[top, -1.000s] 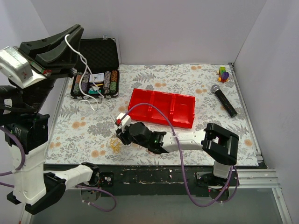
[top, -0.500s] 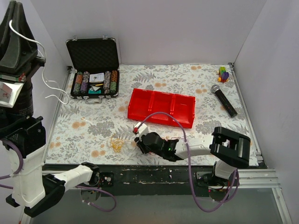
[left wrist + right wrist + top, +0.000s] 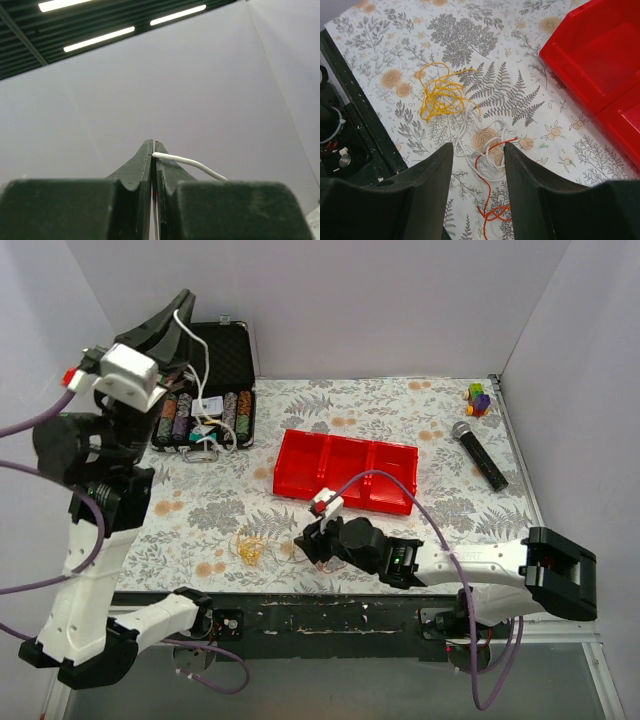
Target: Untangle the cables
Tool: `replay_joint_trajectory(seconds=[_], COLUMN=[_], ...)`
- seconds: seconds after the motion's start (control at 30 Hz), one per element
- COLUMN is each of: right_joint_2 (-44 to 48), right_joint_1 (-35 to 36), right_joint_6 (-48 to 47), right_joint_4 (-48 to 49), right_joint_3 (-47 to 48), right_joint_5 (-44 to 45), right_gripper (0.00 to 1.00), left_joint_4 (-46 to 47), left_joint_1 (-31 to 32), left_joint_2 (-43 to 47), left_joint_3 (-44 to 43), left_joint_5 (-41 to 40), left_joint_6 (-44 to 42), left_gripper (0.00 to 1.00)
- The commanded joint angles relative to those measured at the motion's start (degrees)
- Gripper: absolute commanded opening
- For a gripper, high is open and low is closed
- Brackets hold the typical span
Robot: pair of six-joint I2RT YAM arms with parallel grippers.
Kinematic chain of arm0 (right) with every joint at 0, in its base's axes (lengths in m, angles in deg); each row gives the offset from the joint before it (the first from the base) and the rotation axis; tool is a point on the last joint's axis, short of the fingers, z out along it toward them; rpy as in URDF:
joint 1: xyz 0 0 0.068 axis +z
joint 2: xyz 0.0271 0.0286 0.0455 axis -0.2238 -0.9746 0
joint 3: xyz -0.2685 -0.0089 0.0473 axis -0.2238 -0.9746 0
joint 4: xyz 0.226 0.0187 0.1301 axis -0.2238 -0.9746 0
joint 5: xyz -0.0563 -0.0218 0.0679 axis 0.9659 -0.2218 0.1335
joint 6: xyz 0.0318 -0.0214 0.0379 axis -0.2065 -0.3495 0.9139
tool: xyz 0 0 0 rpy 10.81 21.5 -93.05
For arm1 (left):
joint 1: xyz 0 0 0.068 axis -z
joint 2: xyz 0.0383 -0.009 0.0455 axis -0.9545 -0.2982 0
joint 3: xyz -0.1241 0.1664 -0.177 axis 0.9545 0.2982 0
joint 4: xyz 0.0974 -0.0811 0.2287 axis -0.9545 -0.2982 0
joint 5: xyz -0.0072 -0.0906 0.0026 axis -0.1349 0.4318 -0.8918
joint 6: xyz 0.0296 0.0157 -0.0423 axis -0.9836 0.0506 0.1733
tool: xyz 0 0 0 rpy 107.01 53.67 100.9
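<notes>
My left gripper [image 3: 183, 300] is raised high at the back left, shut on a thin white cable [image 3: 207, 365] that hangs down toward the open case. The left wrist view shows the jaws pressed together on this white cable [image 3: 190, 162]. My right gripper [image 3: 478, 145] is open, low over the table near the front edge, above a loose white cable [image 3: 470, 125] and a red cable [image 3: 490, 200], and holds nothing. A yellow cable clump [image 3: 440, 95] lies just to their left; it also shows in the top view [image 3: 248, 550], left of the right gripper [image 3: 312, 543].
A red three-part tray [image 3: 345, 472] sits mid-table, just behind the right gripper. An open black case of poker chips [image 3: 235, 340] stands at the back left. A black microphone [image 3: 480, 455] and a small coloured toy [image 3: 479, 398] lie at the back right.
My left arm has swung from the far left back toward the case, still holding the white cable. My right gripper has shifted right, away from the yellow clump.
</notes>
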Motion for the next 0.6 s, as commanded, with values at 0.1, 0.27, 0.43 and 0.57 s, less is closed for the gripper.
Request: replay_joint_trajectory(seconds=[0.1,0.27,0.43,0.57], right_joint_2=[10.62,16.33,23.27,28.20], right_joint_1=[-0.01,-0.19,-0.63,-1.07], right_joint_6=[1.06,-0.26,-0.35,-0.44], right_joint_4=[0.46,-2.26,-4.73,-6.40], right_joint_3=[-1.86,-1.51,-2.12,-3.44], right_joint_5=[2.95,10.06,15.95,19.65], right_gripper=[0.57,0.59,0.58,0.58], left_joint_4=[2.12,2.64,3.26,5.45], left_joint_1=[-0.10,-0.10,-0.10,-0.10], left_joint_2=[-3.47,-6.45,-10.66,-12.87], left_joint_3=[2.01,4.02,6.14,7.46], left_joint_5=[1.65,3.14,3.50,2.62], left_joint_6=[3.25,5.01,3.87,4.30], left_gripper=[0.00,0.00,0.00,0.00])
